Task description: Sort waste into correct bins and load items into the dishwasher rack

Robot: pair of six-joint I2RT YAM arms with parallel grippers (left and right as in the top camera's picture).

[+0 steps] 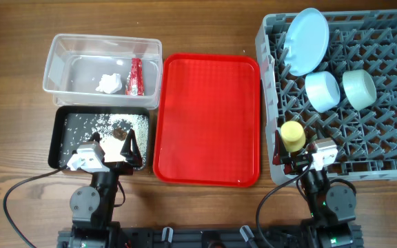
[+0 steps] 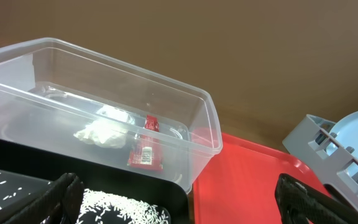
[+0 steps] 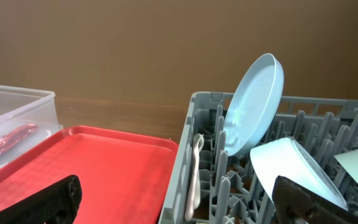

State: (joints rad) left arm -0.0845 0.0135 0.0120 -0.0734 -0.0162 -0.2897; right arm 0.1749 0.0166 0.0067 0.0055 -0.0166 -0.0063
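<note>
The clear tub (image 1: 55,60) holds the white tissue (image 1: 107,84) and the red sachet (image 1: 136,77); both also show in the left wrist view, tissue (image 2: 101,132) and sachet (image 2: 146,151). The black tray (image 1: 66,131) holds rice (image 1: 119,122) with brown bits. The grey rack (image 1: 266,41) holds the blue plate (image 1: 306,41) upright, the blue bowl (image 1: 322,91), the mint bowl (image 1: 359,88) and the yellow cup (image 1: 293,136). A white spoon (image 3: 196,177) stands at its left edge. My left gripper (image 1: 111,147) is open and empty over the black tray's near edge. My right gripper (image 1: 302,156) is open and empty at the rack's near left corner.
A flat red serving tray (image 1: 207,103) lies bare between the bins and the rack. The wooden table runs behind the tub. Arm bases and cables sit at the table's front edge.
</note>
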